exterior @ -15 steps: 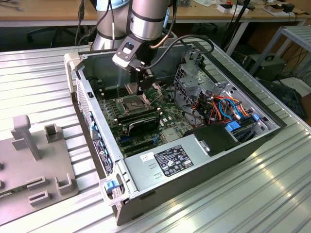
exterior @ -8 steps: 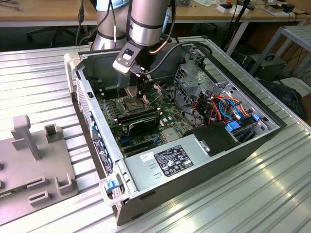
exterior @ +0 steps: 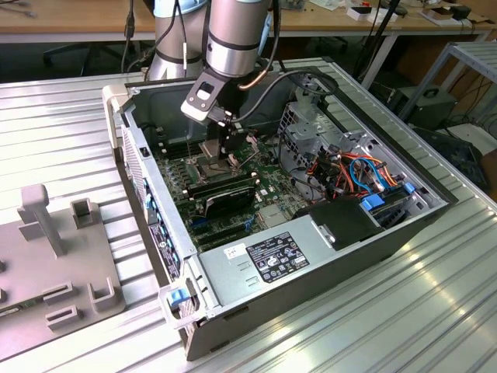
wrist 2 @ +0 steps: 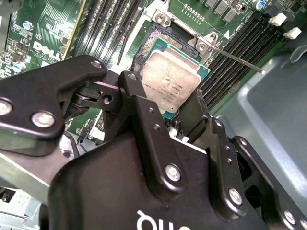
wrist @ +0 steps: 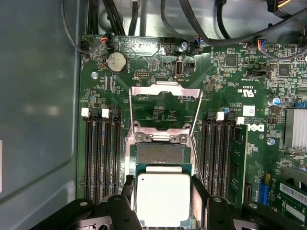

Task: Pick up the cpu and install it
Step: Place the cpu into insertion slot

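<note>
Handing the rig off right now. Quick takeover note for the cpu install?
Hand: shut on the cpu, with fingers on two opposite edges in both wrist views.
Cpu: picked up, metal top facing the wrist cameras. It is held inside the open case, overlapping one edge of the socket, with part of the socket's contacts uncovered.
Socket frame: hinged open.
Done: pick-up, and the cpu has been brought to the socket.
Left: the cpu is not seated and the frame is not closed.
</note>
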Robot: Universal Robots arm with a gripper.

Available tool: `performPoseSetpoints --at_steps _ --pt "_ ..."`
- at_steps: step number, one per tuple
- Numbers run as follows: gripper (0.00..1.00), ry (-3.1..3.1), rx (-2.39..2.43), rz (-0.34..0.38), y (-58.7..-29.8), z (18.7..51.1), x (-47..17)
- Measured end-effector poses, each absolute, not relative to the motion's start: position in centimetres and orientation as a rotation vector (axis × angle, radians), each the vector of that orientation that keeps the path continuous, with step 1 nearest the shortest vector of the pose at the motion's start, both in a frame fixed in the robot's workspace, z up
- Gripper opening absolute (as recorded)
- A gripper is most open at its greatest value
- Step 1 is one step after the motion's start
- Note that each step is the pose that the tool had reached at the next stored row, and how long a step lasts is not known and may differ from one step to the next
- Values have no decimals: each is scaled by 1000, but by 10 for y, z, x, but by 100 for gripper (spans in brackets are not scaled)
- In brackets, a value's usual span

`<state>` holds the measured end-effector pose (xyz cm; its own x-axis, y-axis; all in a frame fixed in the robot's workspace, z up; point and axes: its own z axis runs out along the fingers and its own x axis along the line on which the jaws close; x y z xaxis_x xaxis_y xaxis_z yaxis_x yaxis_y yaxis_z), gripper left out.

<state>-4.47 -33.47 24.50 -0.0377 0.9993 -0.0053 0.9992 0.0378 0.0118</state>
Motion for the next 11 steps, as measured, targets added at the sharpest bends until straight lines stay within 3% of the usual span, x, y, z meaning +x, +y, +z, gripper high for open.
performPoseSetpoints --at_steps 11 --pt "55 2256 2172 10 -335 230 -42"
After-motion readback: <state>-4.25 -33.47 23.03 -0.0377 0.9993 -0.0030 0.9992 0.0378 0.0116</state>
